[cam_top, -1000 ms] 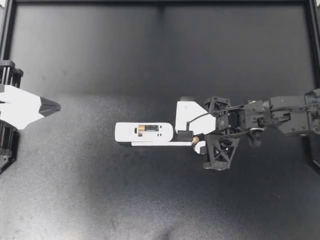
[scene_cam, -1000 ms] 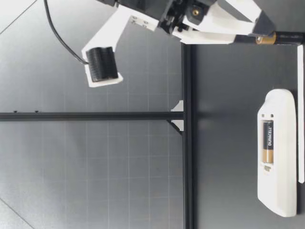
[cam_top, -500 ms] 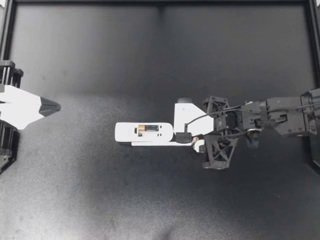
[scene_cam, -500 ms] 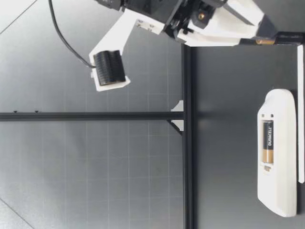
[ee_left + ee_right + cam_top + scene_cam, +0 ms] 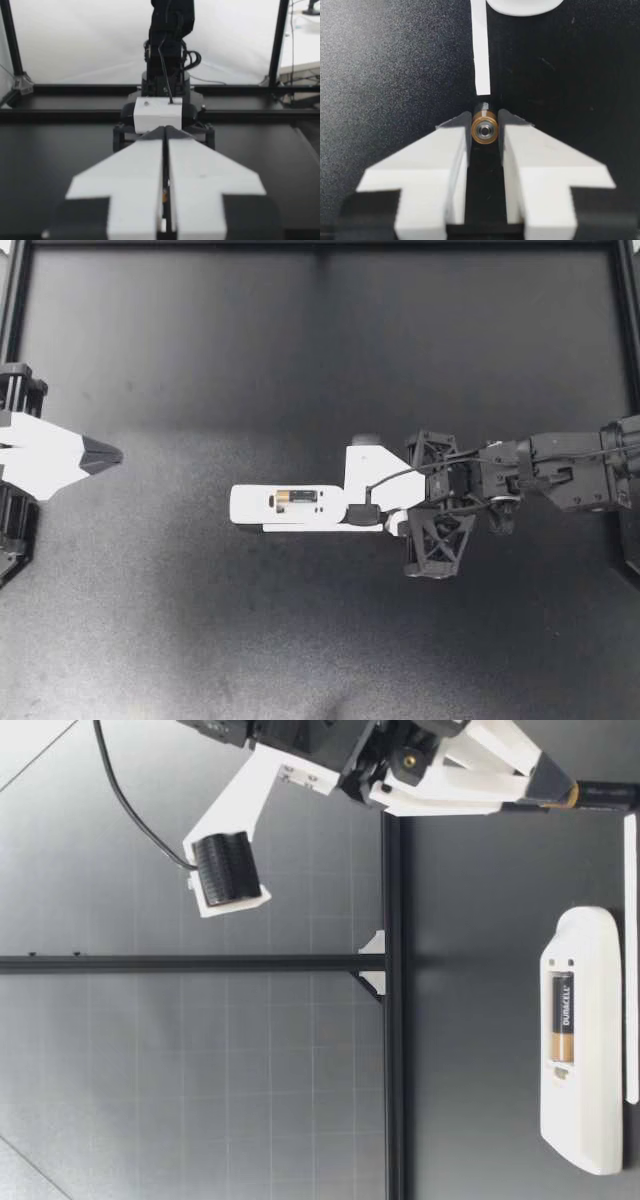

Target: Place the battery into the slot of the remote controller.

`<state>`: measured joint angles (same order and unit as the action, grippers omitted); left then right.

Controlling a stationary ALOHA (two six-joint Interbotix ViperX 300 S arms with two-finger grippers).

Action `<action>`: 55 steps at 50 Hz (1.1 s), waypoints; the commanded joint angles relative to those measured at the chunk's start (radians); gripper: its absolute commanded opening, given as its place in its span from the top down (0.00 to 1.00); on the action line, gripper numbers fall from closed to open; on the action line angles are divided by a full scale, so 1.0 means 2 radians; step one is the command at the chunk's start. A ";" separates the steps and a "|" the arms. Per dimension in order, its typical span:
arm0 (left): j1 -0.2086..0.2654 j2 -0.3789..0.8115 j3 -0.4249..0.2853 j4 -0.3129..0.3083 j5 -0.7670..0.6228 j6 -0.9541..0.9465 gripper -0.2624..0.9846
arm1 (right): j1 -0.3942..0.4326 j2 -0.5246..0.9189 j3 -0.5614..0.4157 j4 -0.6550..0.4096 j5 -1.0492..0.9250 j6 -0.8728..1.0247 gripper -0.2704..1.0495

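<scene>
Our right gripper reaches in from the right, its tip at a loose battery just off the end of the white remote controller lying mid-table. A battery sits in the remote's open slot, and a thin white strip lies along one long side. Our left gripper rests at the left edge of the black table, fingers together, well apart from the remote.

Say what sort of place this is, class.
Probably a robotics lab bench: a matte black table edged by a black metal frame, a black robot arm, and a white plastic remote controller.
</scene>
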<state>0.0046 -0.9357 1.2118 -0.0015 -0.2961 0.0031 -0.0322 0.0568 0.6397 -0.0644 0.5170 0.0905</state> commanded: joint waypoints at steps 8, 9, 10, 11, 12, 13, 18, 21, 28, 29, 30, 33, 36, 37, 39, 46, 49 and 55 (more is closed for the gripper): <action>0.007 0.074 -0.035 -0.001 0.052 0.000 0.92 | -0.002 -0.058 0.009 0.001 -0.073 0.002 0.80; 0.009 0.081 -0.038 -0.001 0.061 0.000 0.92 | -0.003 -0.061 0.014 0.001 -0.087 0.002 0.80; 0.012 0.091 -0.042 -0.001 0.070 -0.001 0.92 | -0.003 -0.064 0.018 0.001 -0.103 0.002 0.80; 0.013 0.099 -0.047 -0.001 0.079 -0.002 0.92 | -0.003 -0.067 0.024 0.002 -0.120 0.002 0.80; 0.015 0.109 -0.051 -0.001 0.087 -0.002 0.92 | -0.003 -0.070 0.029 0.001 -0.137 0.003 0.80; 0.016 0.117 -0.056 -0.001 0.095 -0.002 0.92 | -0.003 -0.071 0.035 0.002 -0.155 0.004 0.80; 0.022 0.166 -0.079 -0.001 0.130 -0.001 0.92 | -0.007 -0.080 0.069 0.001 -0.262 0.010 0.80; 0.025 0.195 -0.092 -0.001 0.145 0.000 0.92 | -0.012 -0.080 0.090 0.001 -0.327 0.012 0.80; 0.036 0.261 -0.110 0.000 0.156 0.003 0.92 | -0.018 -0.061 0.130 0.002 -0.466 0.009 0.80; 0.038 0.267 -0.111 -0.001 0.156 0.003 0.92 | -0.019 -0.057 0.133 0.001 -0.479 0.009 0.80; 0.040 0.277 -0.113 0.000 0.156 0.002 0.92 | -0.020 -0.051 0.136 0.002 -0.494 0.009 0.80; 0.042 0.304 -0.119 0.000 0.156 0.002 0.92 | -0.025 -0.036 0.137 0.002 -0.512 0.008 0.80; 0.044 0.324 -0.124 -0.001 0.157 0.003 0.92 | -0.027 -0.024 0.133 0.002 -0.517 0.006 0.80; 0.044 0.329 -0.126 0.000 0.157 0.003 0.92 | -0.027 -0.020 0.130 0.002 -0.518 0.006 0.80; 0.044 0.342 -0.129 0.000 0.157 0.005 0.92 | -0.028 -0.011 0.126 0.002 -0.518 0.005 0.80; 0.044 0.379 -0.137 -0.001 0.157 0.002 0.92 | -0.029 0.018 0.109 0.001 -0.518 0.003 0.80; 0.044 0.392 -0.140 -0.001 0.157 0.002 0.92 | -0.029 0.031 0.102 0.001 -0.518 0.003 0.80; 0.044 0.410 -0.145 -0.001 0.155 -0.003 0.92 | -0.029 0.046 0.091 0.001 -0.518 0.003 0.80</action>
<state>0.0874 -0.1197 0.9449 -0.0015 0.0230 -0.0031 -0.0828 0.1519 0.8498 -0.0629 -0.5093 0.0982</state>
